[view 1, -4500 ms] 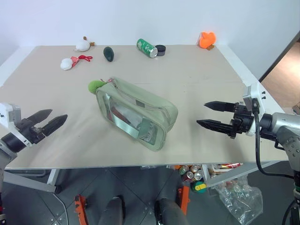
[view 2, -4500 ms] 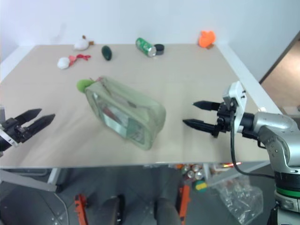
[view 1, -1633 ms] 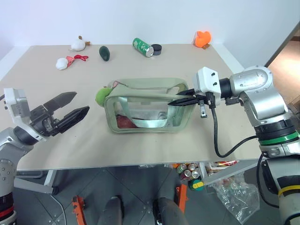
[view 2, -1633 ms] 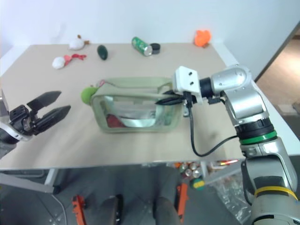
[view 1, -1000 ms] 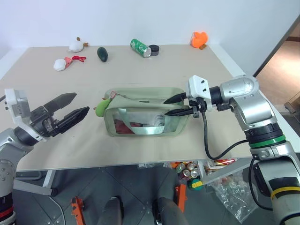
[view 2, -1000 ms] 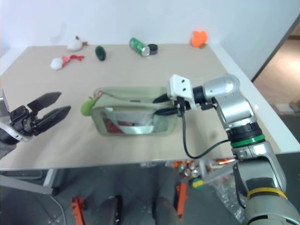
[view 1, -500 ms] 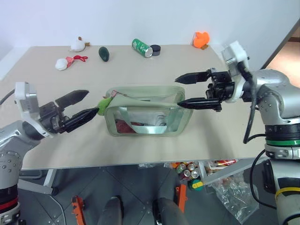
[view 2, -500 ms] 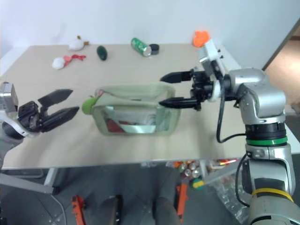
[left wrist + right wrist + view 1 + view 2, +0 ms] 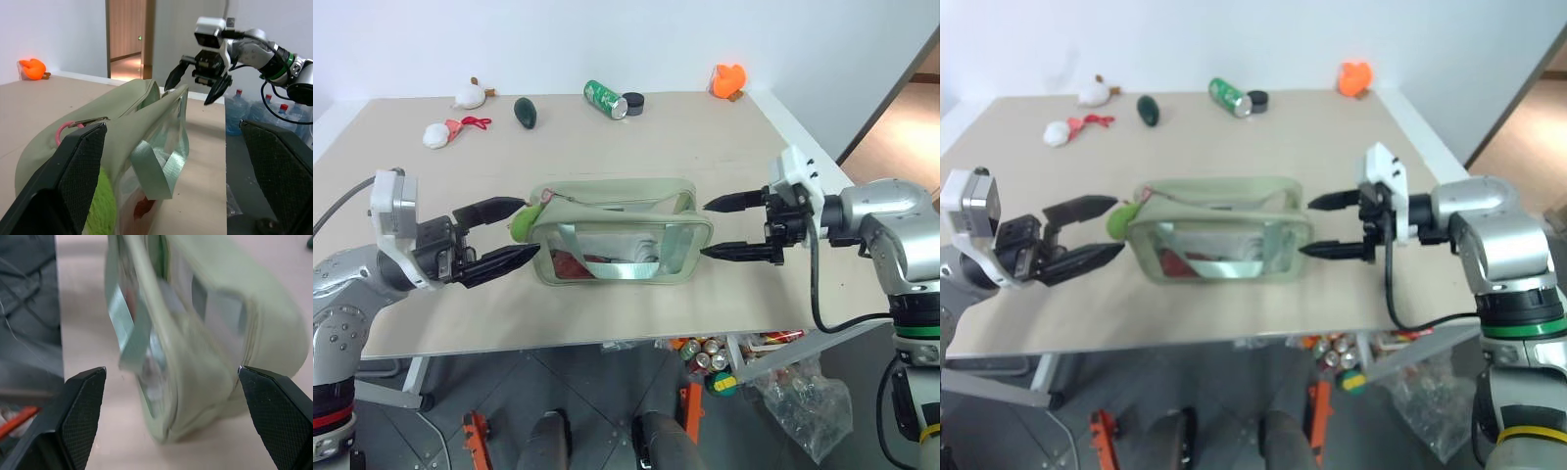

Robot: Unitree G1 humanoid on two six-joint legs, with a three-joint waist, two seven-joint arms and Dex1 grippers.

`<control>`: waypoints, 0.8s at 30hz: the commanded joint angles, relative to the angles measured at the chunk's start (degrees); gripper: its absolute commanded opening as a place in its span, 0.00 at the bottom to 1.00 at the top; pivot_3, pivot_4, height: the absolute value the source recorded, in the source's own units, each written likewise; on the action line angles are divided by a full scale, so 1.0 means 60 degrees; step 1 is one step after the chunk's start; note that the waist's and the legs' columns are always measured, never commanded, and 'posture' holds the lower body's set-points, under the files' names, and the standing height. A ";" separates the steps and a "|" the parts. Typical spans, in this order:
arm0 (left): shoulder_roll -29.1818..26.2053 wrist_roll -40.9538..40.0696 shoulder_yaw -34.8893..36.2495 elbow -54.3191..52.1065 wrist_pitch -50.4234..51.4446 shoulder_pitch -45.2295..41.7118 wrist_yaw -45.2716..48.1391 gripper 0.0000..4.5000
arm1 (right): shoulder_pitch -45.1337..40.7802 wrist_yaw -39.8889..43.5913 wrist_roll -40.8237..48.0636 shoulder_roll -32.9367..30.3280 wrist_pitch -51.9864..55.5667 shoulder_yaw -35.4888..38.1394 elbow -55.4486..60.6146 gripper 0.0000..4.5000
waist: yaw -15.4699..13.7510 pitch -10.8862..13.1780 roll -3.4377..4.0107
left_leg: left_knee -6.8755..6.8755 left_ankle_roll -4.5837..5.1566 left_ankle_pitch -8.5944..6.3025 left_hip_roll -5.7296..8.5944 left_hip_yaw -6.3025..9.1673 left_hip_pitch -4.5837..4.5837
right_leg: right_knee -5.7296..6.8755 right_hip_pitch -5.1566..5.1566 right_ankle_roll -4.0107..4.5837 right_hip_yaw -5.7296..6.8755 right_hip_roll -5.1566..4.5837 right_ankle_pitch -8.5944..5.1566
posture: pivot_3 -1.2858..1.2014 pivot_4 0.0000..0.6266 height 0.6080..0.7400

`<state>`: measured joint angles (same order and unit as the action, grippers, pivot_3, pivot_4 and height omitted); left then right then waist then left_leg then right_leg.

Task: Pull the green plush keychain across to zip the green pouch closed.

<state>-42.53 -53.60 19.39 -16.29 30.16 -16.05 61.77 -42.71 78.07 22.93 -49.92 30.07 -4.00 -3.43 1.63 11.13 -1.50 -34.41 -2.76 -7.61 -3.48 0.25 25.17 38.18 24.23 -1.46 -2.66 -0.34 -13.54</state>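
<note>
Now we see our right gripper (image 9: pixel 722 228) let go of the green pouch (image 9: pixel 622 230): a second ago its fingers pinched the right end, now they stand spread wide just off that end, holding nothing. Our left gripper (image 9: pixel 509 234), wide apart too, has closed in from the left and brackets the green plush keychain (image 9: pixel 521 223) at the pouch's left end. The pouch sits mid-table, zipper seemingly unzipped. We judge the grasp comes next, with nothing bracing the pouch.
</note>
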 commanded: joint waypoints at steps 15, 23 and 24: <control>0.0262 0.0138 0.0062 -0.0107 -0.0261 0.0222 -0.0058 1.00 | -0.0017 -0.0129 0.0139 -0.0010 -0.0227 0.0285 0.0328 0.01 | -0.0001 0.0001 -0.0002 | -0.0002 0.0000 -0.0001 0.0000 -0.0007 0.0001 | 0.0000 0.0006 -0.0005 -0.0010 0.0001 0.0003 | 0.52 0.24 1.00; 0.0202 0.0328 0.0935 0.1341 -0.0468 0.0447 -0.0419 1.00 | 0.0039 -0.0187 0.0076 0.0047 -0.0339 0.0219 0.0341 0.01 | 0.0007 0.0001 -0.0001 | -0.0001 0.0001 -0.0001 -0.0001 -0.0008 -0.0001 | 0.0001 0.0010 -0.0004 -0.0011 0.0006 0.0003 | 0.52 0.24 1.00; 0.0177 0.0402 0.0994 0.1525 -0.0471 0.0474 -0.0448 1.00 | 0.0041 -0.0208 0.0055 0.0063 -0.0358 0.0201 0.0333 0.01 | 0.0007 0.0000 -0.0002 | -0.0001 0.0001 -0.0001 -0.0001 -0.0008 0.0000 | 0.0001 0.0010 -0.0004 -0.0010 0.0006 0.0003 | 0.52 0.24 1.00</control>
<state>-40.85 -51.60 23.17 -7.59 28.52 -13.23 59.20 -42.31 77.03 23.06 -49.50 28.72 -3.98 -2.82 1.67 11.13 -1.51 -34.42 -2.76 -7.61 -3.48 0.20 25.17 38.18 24.28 -1.49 -2.73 -0.31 -13.52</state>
